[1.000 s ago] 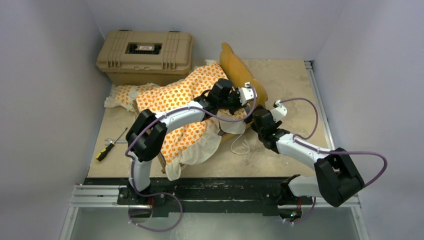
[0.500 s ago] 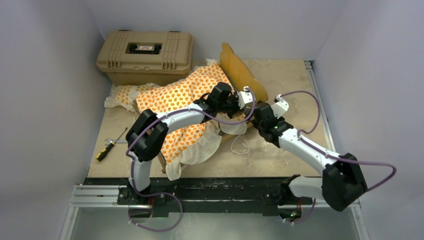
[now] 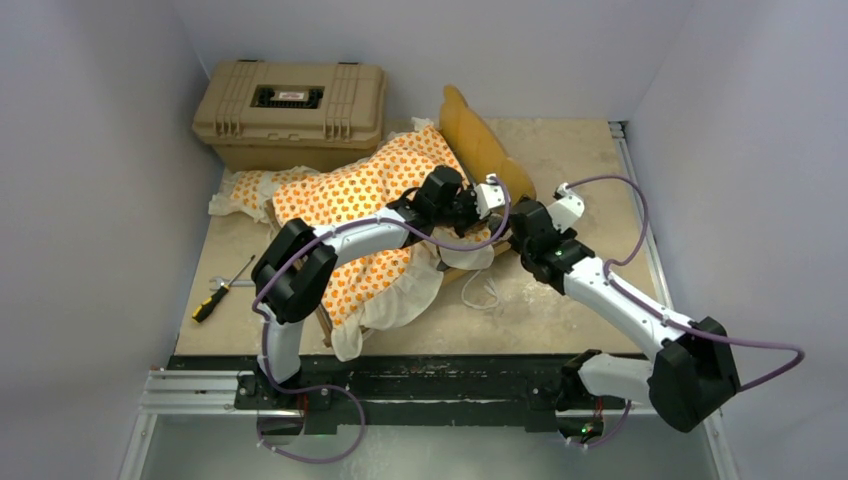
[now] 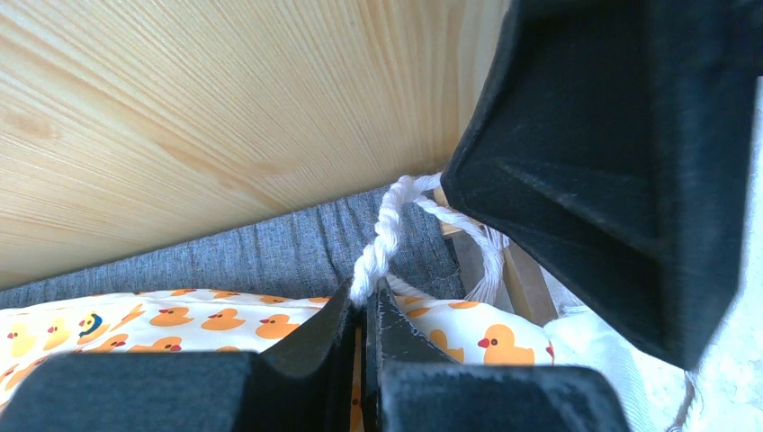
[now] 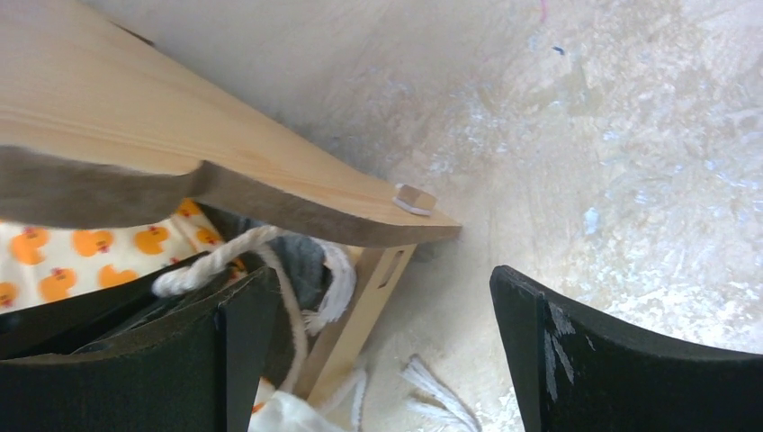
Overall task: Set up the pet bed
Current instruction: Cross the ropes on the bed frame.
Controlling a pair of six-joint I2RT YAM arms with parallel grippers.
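Cord grip at bed-frame corner

Found left gripper (image 4: 364, 310) pinched together on twisted white cord (image 4: 385, 236), just under light-wood frame (image 4: 225, 117) and against grey base (image 4: 270, 256). Saw right gripper (image 5: 378, 306) spread wide, holding nothing, close beside the same frame corner. Noted pet bed mid-table, with duck-print mattress cushion (image 3: 350, 200) draped over it and spilling toward the near edge. Spotted smaller matching ruffled piece (image 3: 245, 190) at cushion's left end, near tan hard case (image 3: 290, 110); screwdriver (image 3: 215, 300) near left edge of table (image 3: 580, 150).
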